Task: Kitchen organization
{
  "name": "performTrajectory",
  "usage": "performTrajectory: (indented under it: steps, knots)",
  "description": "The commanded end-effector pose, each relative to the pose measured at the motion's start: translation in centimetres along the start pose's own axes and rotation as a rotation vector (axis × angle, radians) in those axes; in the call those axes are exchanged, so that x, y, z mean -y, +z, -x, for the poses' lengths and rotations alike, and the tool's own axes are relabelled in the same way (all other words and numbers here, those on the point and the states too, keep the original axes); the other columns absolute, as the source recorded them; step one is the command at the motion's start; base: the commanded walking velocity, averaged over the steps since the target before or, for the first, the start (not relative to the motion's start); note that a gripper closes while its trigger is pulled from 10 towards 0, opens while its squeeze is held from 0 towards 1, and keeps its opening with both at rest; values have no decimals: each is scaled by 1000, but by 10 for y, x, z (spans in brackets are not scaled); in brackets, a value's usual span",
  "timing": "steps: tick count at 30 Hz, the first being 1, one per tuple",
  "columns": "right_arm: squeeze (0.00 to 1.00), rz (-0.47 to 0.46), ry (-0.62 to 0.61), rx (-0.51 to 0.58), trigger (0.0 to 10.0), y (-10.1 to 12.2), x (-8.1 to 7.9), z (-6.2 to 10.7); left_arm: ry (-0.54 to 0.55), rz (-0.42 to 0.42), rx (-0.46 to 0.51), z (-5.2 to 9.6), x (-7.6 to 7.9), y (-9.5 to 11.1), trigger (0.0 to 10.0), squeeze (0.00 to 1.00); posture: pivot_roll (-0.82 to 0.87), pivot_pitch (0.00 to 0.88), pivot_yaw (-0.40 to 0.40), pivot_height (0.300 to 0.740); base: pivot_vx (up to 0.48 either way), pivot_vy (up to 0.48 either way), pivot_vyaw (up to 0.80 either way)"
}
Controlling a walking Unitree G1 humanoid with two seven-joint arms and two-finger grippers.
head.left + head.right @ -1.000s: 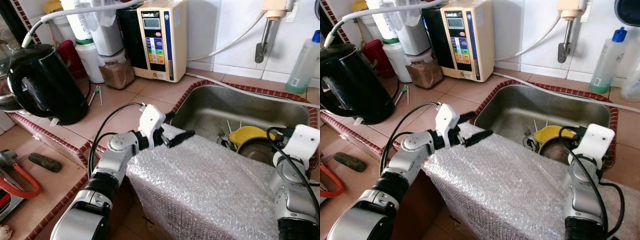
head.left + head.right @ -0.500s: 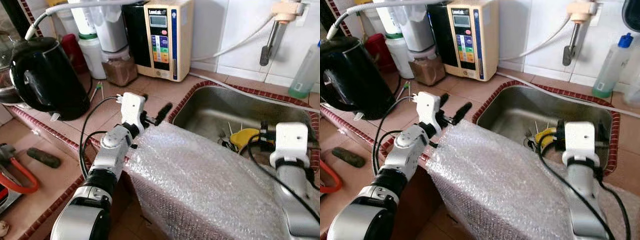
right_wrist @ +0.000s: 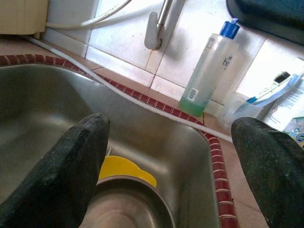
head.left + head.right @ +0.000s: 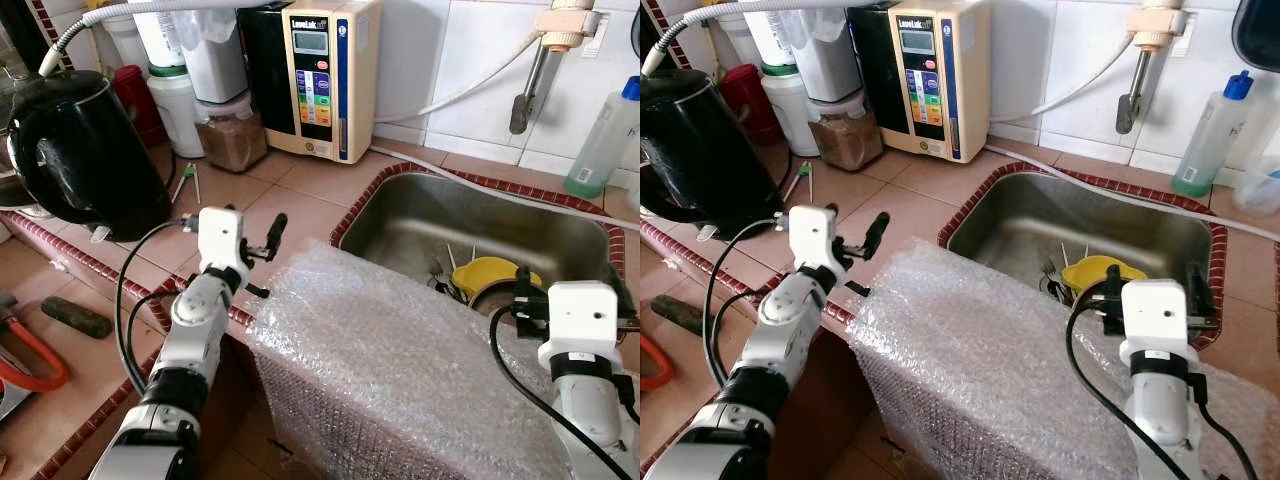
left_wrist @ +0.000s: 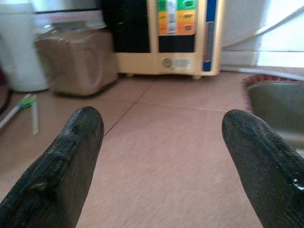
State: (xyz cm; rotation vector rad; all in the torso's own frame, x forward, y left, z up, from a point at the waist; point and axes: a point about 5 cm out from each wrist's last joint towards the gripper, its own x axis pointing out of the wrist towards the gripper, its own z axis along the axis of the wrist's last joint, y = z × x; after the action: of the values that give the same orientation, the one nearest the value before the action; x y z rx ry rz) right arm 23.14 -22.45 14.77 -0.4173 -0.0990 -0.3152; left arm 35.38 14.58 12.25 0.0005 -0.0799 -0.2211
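Terracotta tiles cover the counter [image 4: 300,190], which runs from a black kettle [image 4: 85,150] and a cream water unit [image 4: 325,75] on the robot's left to a steel sink [image 4: 1080,225] edged in red mosaic. Inside the sink, a yellow dish [image 3: 124,170] lies against a metal pot [image 3: 126,204] among loose cutlery, and these look like the things to sort. A sheet of bubble wrap [image 4: 400,360] drapes over the counter's front edge, between the arms. The right gripper [image 3: 171,166] hovers over the sink's near rim, fingers spread wide and empty, pointing level towards the back wall. To do this well, it should probably tilt down towards the dish, close on the dish's free rim, and avoid snagging the wrap or the cutlery. The left gripper [image 5: 164,156] hangs just above bare tile beside the wrap, wide open and empty, forearm raised, pointing towards the water unit.
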Motion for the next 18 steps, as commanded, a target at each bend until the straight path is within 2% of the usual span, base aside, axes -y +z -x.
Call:
performTrajectory:
  steps: [1, 7, 18]
  knots:
    - [1000, -7, 10, 4, 10000, 4, -2, 2, 13, -18, 7, 3, -5, 3, 10000, 1000, -39, 0, 75, 740, 0, 0, 0]
    - [1000, -14, 4, -27, 10000, -2, 2, 8, 21, -5, -16, 9, 0, -3, 10000, 1000, -39, 0, 82, 740, 0, 0, -650]
    - [1000, -22, -7, -51, 10000, -4, 4, 11, 55, 2, -45, 8, -1, -1, 10000, 1000, -41, 0, 87, 740, 0, 0, -780]
